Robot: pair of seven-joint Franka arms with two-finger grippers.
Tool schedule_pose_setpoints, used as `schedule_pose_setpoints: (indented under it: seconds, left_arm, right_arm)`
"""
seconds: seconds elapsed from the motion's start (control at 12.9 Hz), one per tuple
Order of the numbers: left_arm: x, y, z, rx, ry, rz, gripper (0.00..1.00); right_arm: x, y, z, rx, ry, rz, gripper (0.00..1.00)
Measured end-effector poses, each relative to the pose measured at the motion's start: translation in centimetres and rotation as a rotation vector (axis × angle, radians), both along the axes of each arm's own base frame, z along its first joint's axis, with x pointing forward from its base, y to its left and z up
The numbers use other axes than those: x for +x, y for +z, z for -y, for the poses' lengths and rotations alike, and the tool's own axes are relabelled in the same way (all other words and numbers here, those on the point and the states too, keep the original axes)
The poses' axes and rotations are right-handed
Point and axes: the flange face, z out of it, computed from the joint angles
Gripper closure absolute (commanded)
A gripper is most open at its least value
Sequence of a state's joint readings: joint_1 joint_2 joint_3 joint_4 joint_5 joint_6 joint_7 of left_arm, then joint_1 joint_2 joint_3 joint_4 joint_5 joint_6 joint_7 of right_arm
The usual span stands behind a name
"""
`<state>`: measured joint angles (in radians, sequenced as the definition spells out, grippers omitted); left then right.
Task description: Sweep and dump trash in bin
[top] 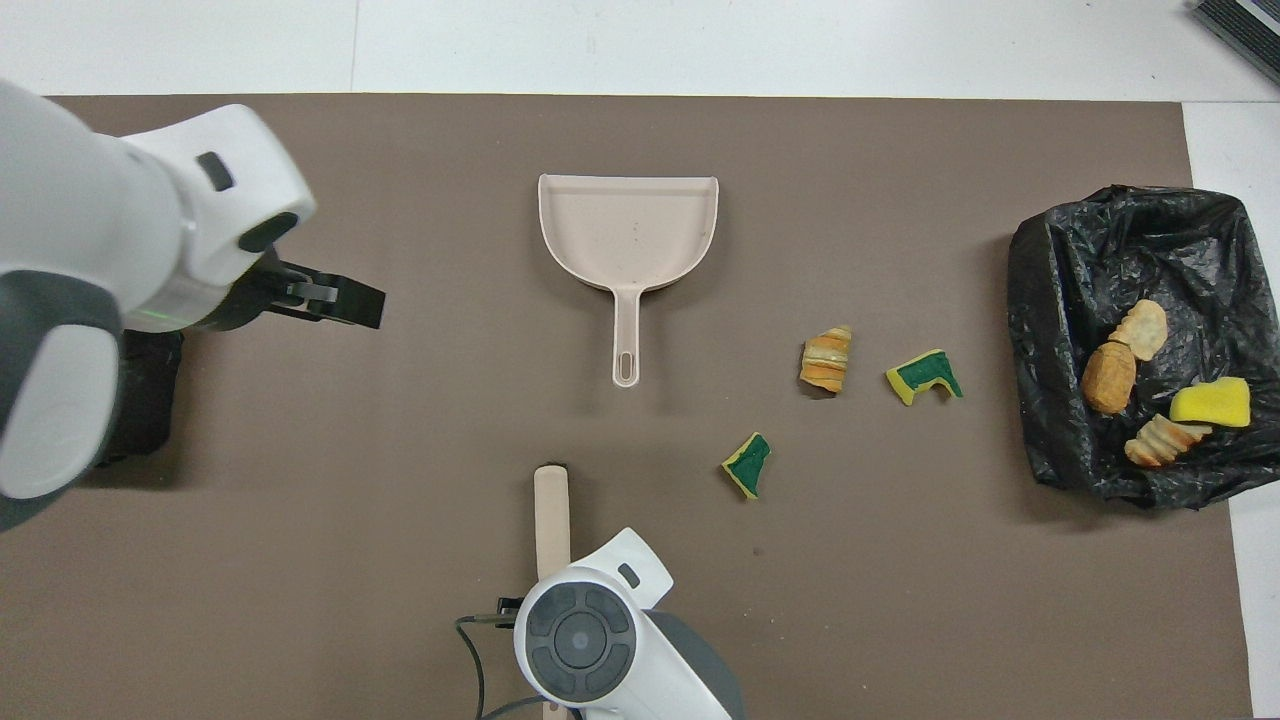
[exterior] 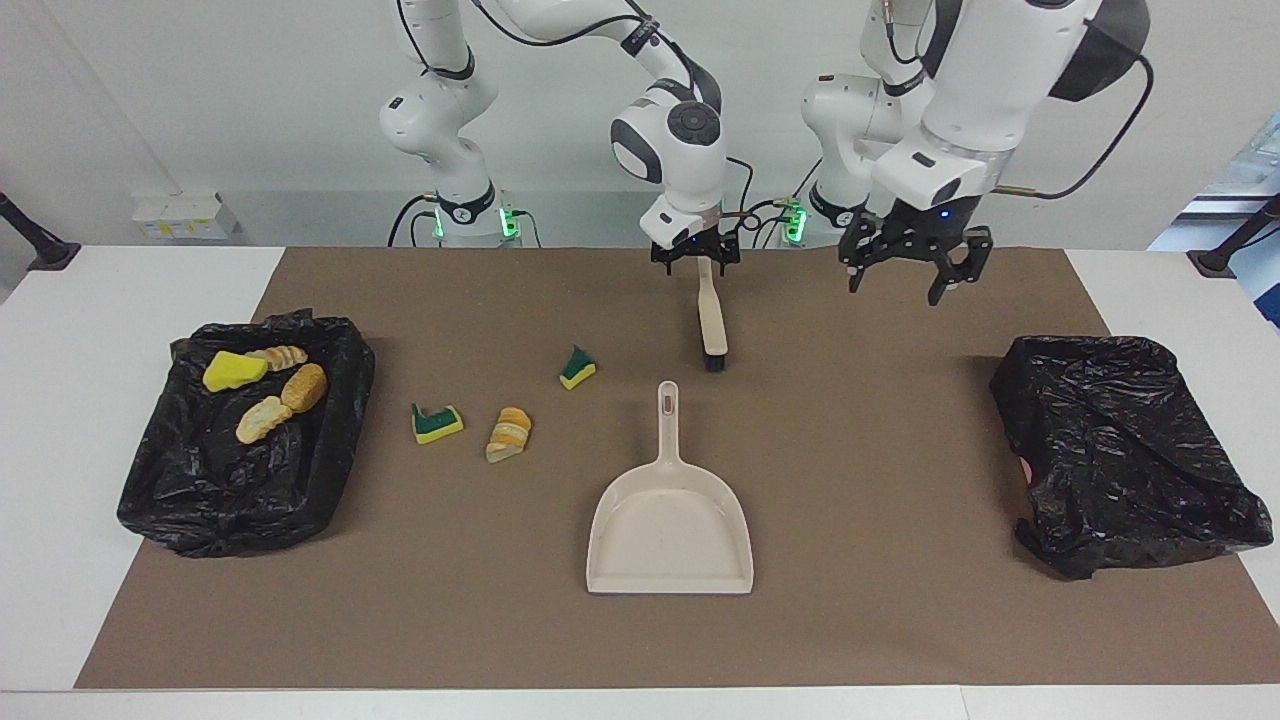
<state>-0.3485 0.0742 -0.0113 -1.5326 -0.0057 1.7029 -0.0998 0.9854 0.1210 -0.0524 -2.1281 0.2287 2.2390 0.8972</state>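
Three pieces of trash lie on the brown mat: a green-backed sponge bit, another sponge bit and a bread chunk. Several more scraps lie in the black-lined bin at the right arm's end. The beige brush lies flat, nearer the robots than the beige dustpan. My right gripper hangs open over the brush handle's end. My left gripper hangs open over bare mat.
A second bin, wrapped in a crumpled black bag, stands at the left arm's end of the mat. The mat's edges run close to both bins, with white table around it.
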Motion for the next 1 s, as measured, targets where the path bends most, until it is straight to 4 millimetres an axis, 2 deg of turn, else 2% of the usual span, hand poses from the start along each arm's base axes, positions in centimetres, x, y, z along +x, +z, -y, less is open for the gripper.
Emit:
schedule_pose_setpoints:
  seconds: [0.15, 0.23, 0.39, 0.54, 0.77, 0.85, 1.0]
  left_arm:
    - [0.2, -2.7, 3.9, -0.011, 0.016, 0.005, 0.0]
    - [0.2, -4.1, 5.4, -0.017, 0.016, 0.01, 0.0]
    - [0.1, -7.4, 8.0, -0.022, 0.022, 0.009, 0.0]
    - [0.2, -11.2, 11.2, -0.033, 0.038, 0.012, 0.0]
    - [0.5, -17.0, 15.5, -0.046, 0.042, 0.016, 0.0]
    - [0.6, -18.2, 16.1, -0.044, 0.037, 0.013, 0.0]
    - [0.4, -19.2, 16.9, -0.046, 0.027, 0.014, 0.0]
  right_arm:
    - [-1.3, -1.0, -0.2, -0.005, 0.013, 0.001, 0.01]
    - [-1.6, -1.3, -0.3, -0.007, 0.018, 0.0, 0.08]
    - [-1.8, -1.5, -0.2, -0.009, 0.02, 0.0, 0.29]
    - [-1.8, -1.6, -0.2, -0.01, 0.019, 0.0, 0.4]
    - [-1.8, -1.6, -0.1, -0.01, 0.019, -0.001, 0.43]
    - [-1.8, -1.6, -0.1, -0.011, 0.019, -0.001, 0.43]
    - [-1.8, -1.6, -0.1, -0.011, 0.019, -0.001, 0.44]
